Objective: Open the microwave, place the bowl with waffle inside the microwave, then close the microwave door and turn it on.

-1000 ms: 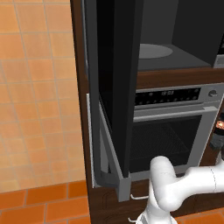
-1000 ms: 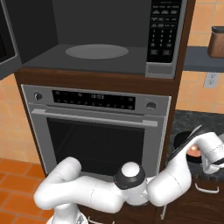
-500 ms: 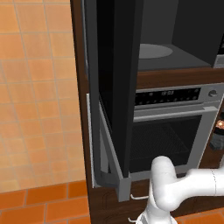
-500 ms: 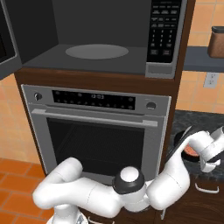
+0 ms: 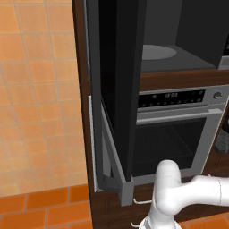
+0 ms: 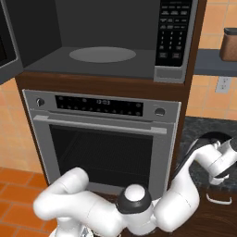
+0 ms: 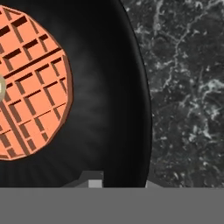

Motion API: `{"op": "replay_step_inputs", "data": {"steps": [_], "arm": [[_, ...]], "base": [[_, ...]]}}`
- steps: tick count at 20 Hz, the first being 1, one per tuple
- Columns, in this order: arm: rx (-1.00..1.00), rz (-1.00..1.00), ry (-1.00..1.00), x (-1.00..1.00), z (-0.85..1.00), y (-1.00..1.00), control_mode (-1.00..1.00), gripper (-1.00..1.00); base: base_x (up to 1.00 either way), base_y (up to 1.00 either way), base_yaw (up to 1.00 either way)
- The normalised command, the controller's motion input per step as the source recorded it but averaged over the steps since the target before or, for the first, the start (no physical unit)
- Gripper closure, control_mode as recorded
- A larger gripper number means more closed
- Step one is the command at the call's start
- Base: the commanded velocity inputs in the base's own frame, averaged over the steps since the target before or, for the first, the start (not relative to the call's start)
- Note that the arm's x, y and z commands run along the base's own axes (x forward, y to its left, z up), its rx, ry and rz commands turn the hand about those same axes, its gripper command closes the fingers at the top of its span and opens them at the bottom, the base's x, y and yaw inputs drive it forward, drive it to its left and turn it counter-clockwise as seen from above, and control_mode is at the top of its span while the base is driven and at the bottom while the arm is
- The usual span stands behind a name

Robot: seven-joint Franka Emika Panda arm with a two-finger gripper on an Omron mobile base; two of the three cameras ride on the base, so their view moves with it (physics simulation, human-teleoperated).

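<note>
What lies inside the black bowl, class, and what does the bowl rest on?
Inside the bowl lies an orange gridded waffle, cut off by the picture's left edge. The bowl rests on a dark speckled counter; the counter beneath the bowl is hidden.

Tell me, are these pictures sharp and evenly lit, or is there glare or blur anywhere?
Hand view: crisp, with a soft pale sheen fanning across the inside of the black bowl beside the waffle; no blur. Right base view: flat, even light, with the microwave cavity grey and dim and its turntable plate clear. Left base view: the microwave door is plain black, without reflections.
</note>
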Motion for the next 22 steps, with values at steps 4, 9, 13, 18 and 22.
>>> {"op": "replay_step_inputs", "data": {"steps": [4, 9, 13, 18, 22], "arm": [[0.00, 0.00, -0.27, -0.67, 0.24, 0.00, -1.00, 1.00], [-0.11, 0.01, -0.25, -1.00, 0.40, 0.02, -1.00, 1.00], [-0.30, 0.09, -0.06, -1.00, 0.41, 0.59, -1.00, 1.00], [-0.34, 0.05, 0.00, -0.79, 0.48, 1.00, -1.00, 1.00], [-0.21, 0.01, 0.00, -0.87, 0.59, 0.79, -1.00, 1.00]], "base": [[0.00, 0.00, 0.00], [0.00, 0.00, 0.00], [0.00, 0.00, 0.00], [0.00, 0.00, 0.00], [0.00, 0.00, 0.00]]}}
